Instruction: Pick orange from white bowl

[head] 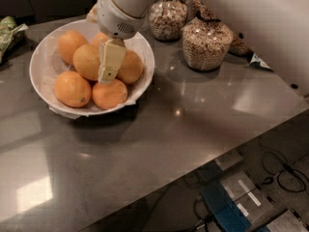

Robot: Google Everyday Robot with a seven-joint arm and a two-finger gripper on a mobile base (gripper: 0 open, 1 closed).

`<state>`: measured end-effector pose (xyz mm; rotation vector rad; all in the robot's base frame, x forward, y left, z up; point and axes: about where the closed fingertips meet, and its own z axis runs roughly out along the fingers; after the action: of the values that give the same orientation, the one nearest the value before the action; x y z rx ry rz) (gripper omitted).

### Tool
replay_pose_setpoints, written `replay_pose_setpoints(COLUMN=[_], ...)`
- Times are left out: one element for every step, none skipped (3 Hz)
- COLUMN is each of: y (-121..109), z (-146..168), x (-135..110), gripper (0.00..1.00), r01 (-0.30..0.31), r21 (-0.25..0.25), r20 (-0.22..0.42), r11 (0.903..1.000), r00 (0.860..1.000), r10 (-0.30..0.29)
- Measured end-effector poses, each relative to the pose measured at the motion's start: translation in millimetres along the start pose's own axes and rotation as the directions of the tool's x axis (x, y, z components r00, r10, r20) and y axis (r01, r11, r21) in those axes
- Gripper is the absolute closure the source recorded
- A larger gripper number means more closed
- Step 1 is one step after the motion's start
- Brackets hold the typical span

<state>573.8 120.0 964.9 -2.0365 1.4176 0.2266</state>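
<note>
the gripper [109, 66] hangs low over the white bowl [44, 67] in the upper left of the frame, down among the packed fruit; whether it is open or closed, i cannot tell. the orange [86, 62] lies mid-bowl, just left of it. likely risks: the round skin slips free, or the front orange [110, 94] gets nudged over the near rim

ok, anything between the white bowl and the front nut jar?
No. The camera view shows only bare tabletop between the white bowl and the front nut jar. The claw is over the bowl, among the oranges.
</note>
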Motion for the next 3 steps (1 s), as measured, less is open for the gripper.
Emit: replay_pose_setpoints(y=[-1, -1, 2], z=[3, 11, 24], x=[0, -2, -5], gripper=[0.13, 0.21, 0.21], r01=[0.004, 0.008, 0.013], r21=[-0.001, -0.015, -0.041], r20=[0.001, 0.013, 0.034], r11=[1.0000, 0.9999, 0.9991], r00=[1.000, 1.000, 0.999], r10=[-0.004, -0.008, -0.011])
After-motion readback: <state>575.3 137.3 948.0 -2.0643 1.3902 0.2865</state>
